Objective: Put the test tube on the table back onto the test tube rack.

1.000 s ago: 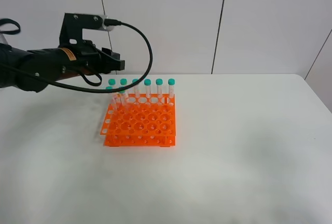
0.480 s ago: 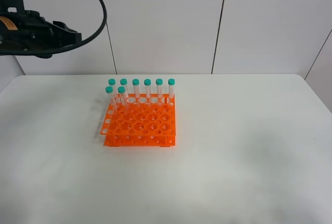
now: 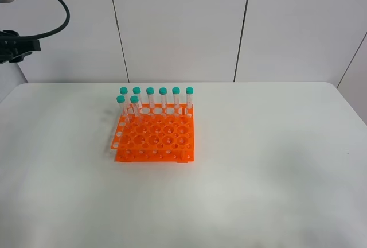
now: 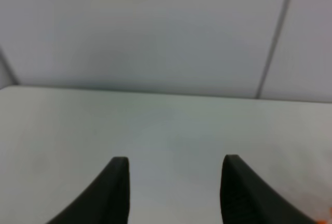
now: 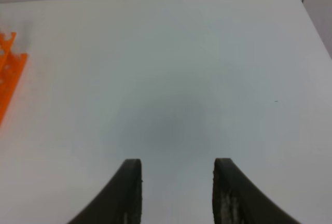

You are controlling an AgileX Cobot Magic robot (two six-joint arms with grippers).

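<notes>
The orange test tube rack (image 3: 153, 136) stands mid-table on the white table (image 3: 258, 173). Several teal-capped tubes (image 3: 163, 97) stand upright in its back row, and two more (image 3: 127, 105) stand in the second row at the left. I see no test tube lying on the table, and I cannot tell the tubes apart. The left arm (image 3: 17, 47) is high at the far left edge, well away from the rack. My left gripper (image 4: 174, 182) is open and empty. My right gripper (image 5: 176, 187) is open and empty above bare table and does not show in the exterior view.
The rack's edge (image 5: 10, 73) shows at the side of the right wrist view. A white panelled wall (image 3: 183, 24) stands behind the table. The left arm's black cable (image 3: 54, 4) loops near the top left.
The left arm has pulled back up and to the left, away from the rack, almost out of the exterior view. The tubes and the rack have not moved.
</notes>
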